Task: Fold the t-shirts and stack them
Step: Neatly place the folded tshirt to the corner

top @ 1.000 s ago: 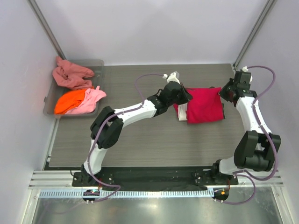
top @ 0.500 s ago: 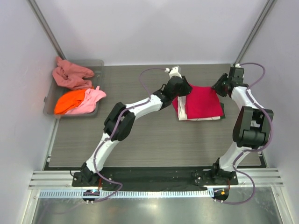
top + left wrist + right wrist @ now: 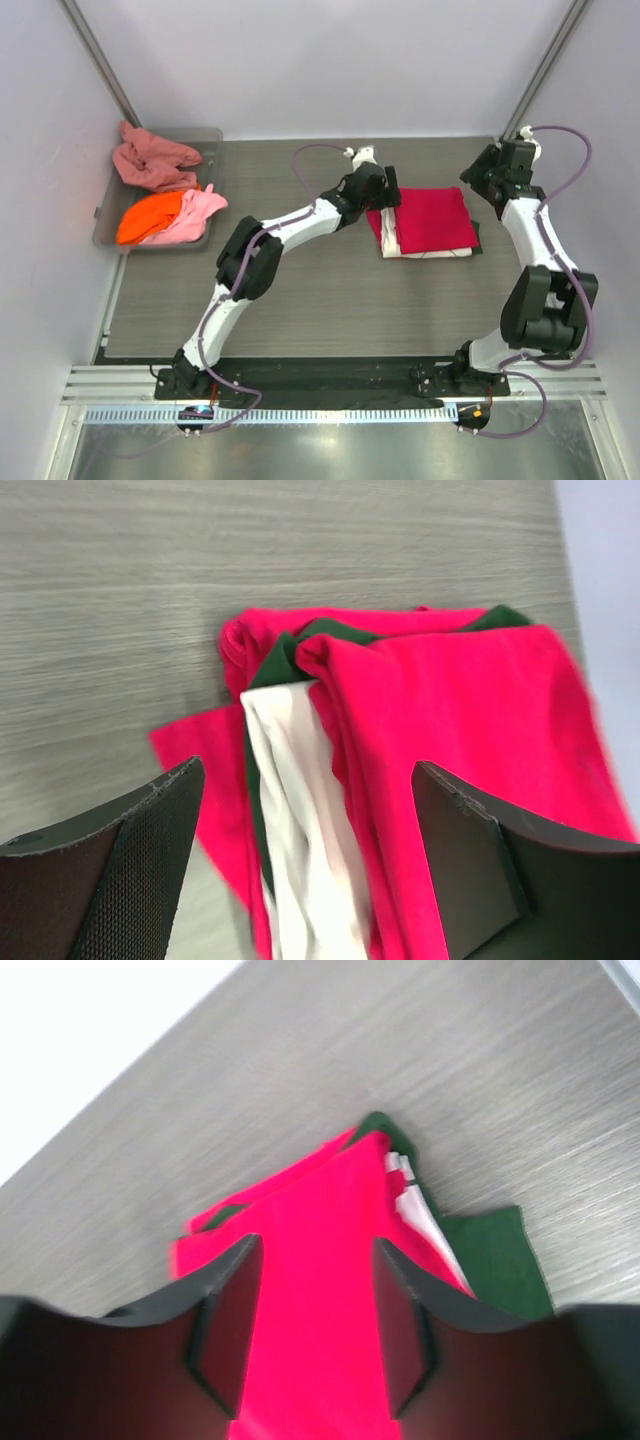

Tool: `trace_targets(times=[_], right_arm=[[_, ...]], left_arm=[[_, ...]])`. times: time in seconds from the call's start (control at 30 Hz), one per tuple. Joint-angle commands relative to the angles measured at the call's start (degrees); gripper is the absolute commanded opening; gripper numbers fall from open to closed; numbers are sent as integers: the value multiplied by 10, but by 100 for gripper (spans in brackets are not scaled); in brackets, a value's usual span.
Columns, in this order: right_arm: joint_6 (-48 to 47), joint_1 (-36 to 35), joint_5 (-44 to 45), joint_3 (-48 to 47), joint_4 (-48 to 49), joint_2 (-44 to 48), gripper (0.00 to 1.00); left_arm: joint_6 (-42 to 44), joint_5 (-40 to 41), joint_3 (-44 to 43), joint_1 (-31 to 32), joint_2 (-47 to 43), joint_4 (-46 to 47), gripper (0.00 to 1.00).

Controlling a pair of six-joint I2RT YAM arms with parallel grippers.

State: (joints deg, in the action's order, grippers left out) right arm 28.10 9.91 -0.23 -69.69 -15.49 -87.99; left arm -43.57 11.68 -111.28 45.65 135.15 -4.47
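- Judging by the scene, the step in hand is the release of the folded crimson t-shirt (image 3: 430,218), which lies flat on top of the stack on the table (image 3: 300,300).
- The left gripper (image 3: 305,780) hangs over the left edge of the crimson t-shirt with its fingers spread wide, and nothing is between them.
- The right gripper (image 3: 318,1250) is over the far right corner of the crimson t-shirt. Its fingers are apart, the red cloth shows below the gap, and I see no cloth pinched.
- Under the crimson t-shirt lie a cream t-shirt (image 3: 295,810) and a dark green t-shirt (image 3: 495,1250), and their edges show at both sides.
- To do this step well, both arms should rise straight up from the crimson t-shirt, so that no finger drags the top layer off the stack.
- At the left edge of the crimson t-shirt the layers look loose, and a red flap pokes out on the table. It probably needs tucking or smoothing.
- Well to the left of the crimson t-shirt, the grey plastic bin (image 3: 103,215) holds the salmon-pink t-shirt (image 3: 150,162), the orange t-shirt (image 3: 148,217) and the light pink t-shirt (image 3: 195,212), all not yet folded.
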Motion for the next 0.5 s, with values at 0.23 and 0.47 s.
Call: trace_targets(times=[0.23, 0.47], right_arm=[[66, -9, -179, 188, 107, 165, 16], [171, -24, -343, 329, 369, 151, 2]], left_arm=[[31, -49, 102, -9, -203, -36, 82], [95, -11, 210, -12, -298, -78, 84]])
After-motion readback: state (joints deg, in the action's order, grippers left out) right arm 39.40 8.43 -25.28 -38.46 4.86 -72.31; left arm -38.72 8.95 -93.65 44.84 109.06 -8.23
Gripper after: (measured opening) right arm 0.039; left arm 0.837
